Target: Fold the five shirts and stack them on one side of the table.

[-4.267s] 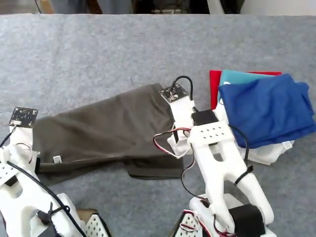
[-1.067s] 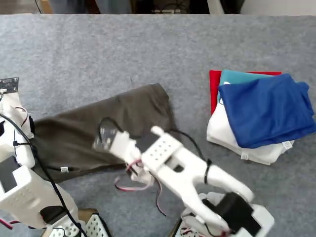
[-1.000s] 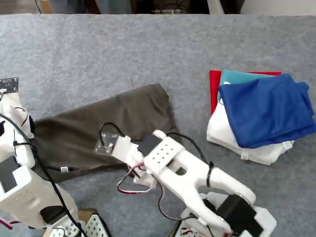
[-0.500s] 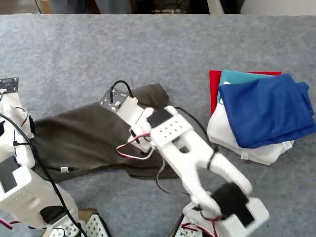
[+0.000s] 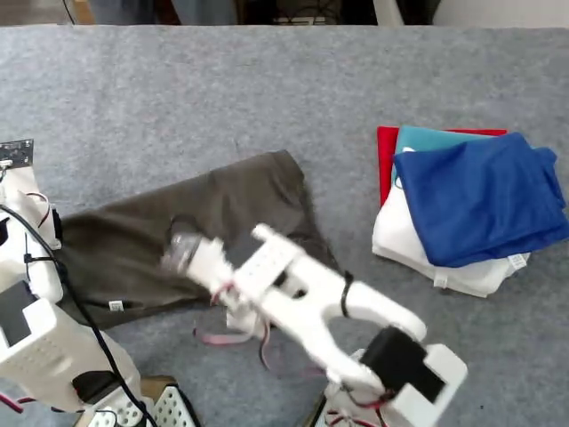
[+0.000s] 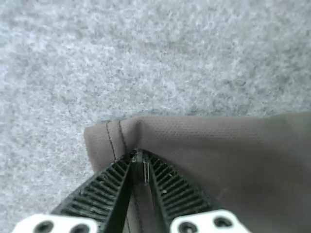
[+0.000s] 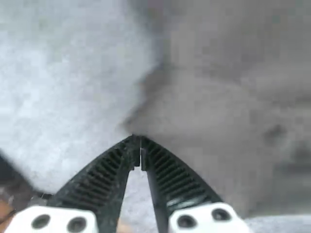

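The dark shirt (image 5: 204, 222), lying left of centre on the desk (image 5: 267, 89), well apart from the folded stack (image 5: 471, 209) at right, appears light and limp, best taken at hemmed corners, where the fingers of the left gripper (image 6: 139, 160) pinch its hem, while those of the right gripper (image 7: 136, 148) are pressed together by its near edge.

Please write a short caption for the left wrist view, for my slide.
Left gripper shut on the hemmed corner of the dark olive shirt, lying on grey felt.

Right gripper (image 7: 136, 148): black ribbed jaws closed, tips together at the edge of a dark shirt (image 7: 233, 97). Shirt lies on the grey tabletop (image 7: 58, 73).
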Action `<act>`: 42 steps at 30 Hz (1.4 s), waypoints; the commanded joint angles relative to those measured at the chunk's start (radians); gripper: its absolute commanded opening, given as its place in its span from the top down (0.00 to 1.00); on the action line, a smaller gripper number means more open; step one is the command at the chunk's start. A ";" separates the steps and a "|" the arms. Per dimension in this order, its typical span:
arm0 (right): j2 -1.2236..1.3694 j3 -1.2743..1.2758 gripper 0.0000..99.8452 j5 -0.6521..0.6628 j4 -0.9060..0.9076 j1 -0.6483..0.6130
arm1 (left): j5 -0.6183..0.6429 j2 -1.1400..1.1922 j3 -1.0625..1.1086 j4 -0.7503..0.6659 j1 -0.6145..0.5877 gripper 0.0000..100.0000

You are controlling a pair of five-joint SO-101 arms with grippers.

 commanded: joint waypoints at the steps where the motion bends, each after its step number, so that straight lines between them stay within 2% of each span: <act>1: -0.087 0.038 0.99 -0.005 0.023 -0.031 | -0.009 0.003 -0.036 -0.012 -0.013 0.97; 5: -0.176 -0.010 0.99 -0.005 0.052 0.043 | -0.009 0.003 -0.036 -0.012 -0.013 0.97; 10: -0.254 -0.154 0.99 -0.003 0.077 0.238 | -0.009 0.003 -0.036 -0.012 -0.013 0.97; 15: -0.206 -0.289 0.99 -0.012 -0.129 0.420 | -0.009 -0.003 -0.042 -0.012 -0.013 0.97; 18: -0.107 -0.398 0.99 -0.041 -0.236 0.482 | 0.000 -0.023 -0.093 0.018 -0.035 0.97; 23: 0.174 -0.613 0.99 -0.226 -0.331 0.526 | 0.055 -0.157 -0.193 0.201 -0.059 0.97; 27: 0.437 -0.814 0.99 -0.252 -0.330 0.526 | 0.055 -0.259 -0.188 0.259 -0.058 0.97; 30: 0.633 -0.966 0.99 -0.252 -0.333 0.546 | 0.052 -0.249 -0.093 0.203 -0.056 0.97; 32: 0.751 -1.073 0.99 -0.252 -0.331 0.571 | 0.043 -0.216 -0.018 0.109 -0.062 0.97; 35: 0.897 -1.225 0.99 -0.252 -0.328 0.614 | -0.037 -0.160 0.056 -0.003 -0.074 0.97; 38: 0.989 -1.371 0.99 -0.252 -0.241 0.641 | -0.054 -0.141 0.039 0.023 -0.117 0.97; 42: 1.040 -1.566 0.99 -0.244 -0.006 0.608 | -0.026 -0.180 -0.064 0.138 -0.174 0.97</act>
